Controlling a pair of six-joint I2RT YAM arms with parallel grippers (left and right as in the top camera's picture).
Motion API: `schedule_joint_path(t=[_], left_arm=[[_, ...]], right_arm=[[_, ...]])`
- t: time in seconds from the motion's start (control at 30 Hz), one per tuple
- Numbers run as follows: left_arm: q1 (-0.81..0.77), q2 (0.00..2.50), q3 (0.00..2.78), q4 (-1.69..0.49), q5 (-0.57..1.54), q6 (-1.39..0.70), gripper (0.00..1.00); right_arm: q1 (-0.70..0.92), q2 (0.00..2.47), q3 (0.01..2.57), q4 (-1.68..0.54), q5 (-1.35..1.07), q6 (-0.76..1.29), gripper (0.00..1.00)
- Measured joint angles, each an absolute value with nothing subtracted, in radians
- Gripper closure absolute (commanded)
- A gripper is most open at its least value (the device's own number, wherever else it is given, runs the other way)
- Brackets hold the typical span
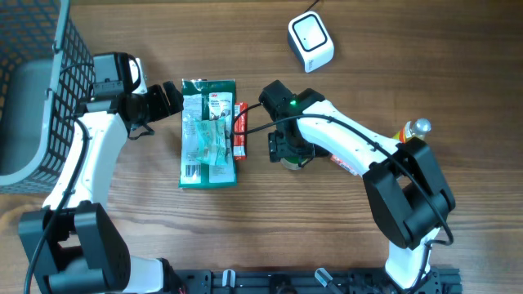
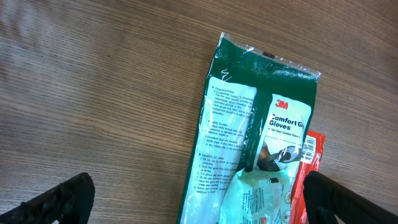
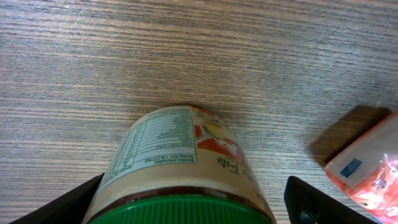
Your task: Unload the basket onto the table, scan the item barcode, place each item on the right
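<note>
A jar (image 3: 180, 155) with a green lid and a nutrition label stands upright on the wooden table, also seen from above as the jar (image 1: 292, 158). My right gripper (image 3: 186, 214) straddles it at the lid end, open; its left finger sits close against the jar and the right finger stands clear of it. A white barcode scanner (image 1: 310, 41) stands at the back. My left gripper (image 2: 199, 205) hangs open just left of a green gloves package (image 2: 249, 143), touching nothing.
A red packet (image 1: 240, 131) lies against the right edge of the gloves package (image 1: 208, 135). A dark wire basket (image 1: 41, 90) fills the left side. A silver-capped bottle (image 1: 417, 128) lies by the right arm. An orange packet (image 3: 367, 168) lies right of the jar.
</note>
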State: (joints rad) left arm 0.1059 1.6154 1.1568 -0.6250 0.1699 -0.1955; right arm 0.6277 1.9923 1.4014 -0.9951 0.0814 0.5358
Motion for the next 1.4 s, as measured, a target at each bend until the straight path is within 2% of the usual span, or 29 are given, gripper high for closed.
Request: schedule_joint_path(t=[0.1,0.27,0.47,1.0,1.03,1.07,1.23,1.4], left_arm=[[0.106,1.615,1.157,-0.625,0.170,-0.196,0.00],[0.106,1.615,1.157,-0.625,0.170,-0.196,0.00],[0.106,1.615,1.157,-0.625,0.170,-0.196,0.00],[0.106,1.615,1.157,-0.625,0.170,-0.196,0.00],[0.106,1.615,1.157,-0.625,0.170,-0.196,0.00],[0.106,1.615,1.157,-0.625,0.170,-0.196,0.00],[0.106,1.615,1.157,-0.625,0.170,-0.196,0.00],[0.106,1.615,1.157,-0.625,0.170,-0.196,0.00]], right_arm=[[0.628,1.992,1.401,-1.007,0.095,0.550,0.09],[0.628,1.992,1.401,-1.006,0.105,0.557,0.18],[0.628,1.992,1.401,-1.006,0.108,0.558,0.19],[0.628,1.992,1.401,-1.006,0.091,0.529,0.36],[0.628,1.992,1.401,-1.006,0.091,0.529,0.38],[0.628,1.992,1.401,-1.006,0.091,0.529,0.46],[0.628,1.992,1.401,-1.007,0.084,0.529,0.63],[0.619,1.992,1.402,-1.041,0.020,0.529,0.68]])
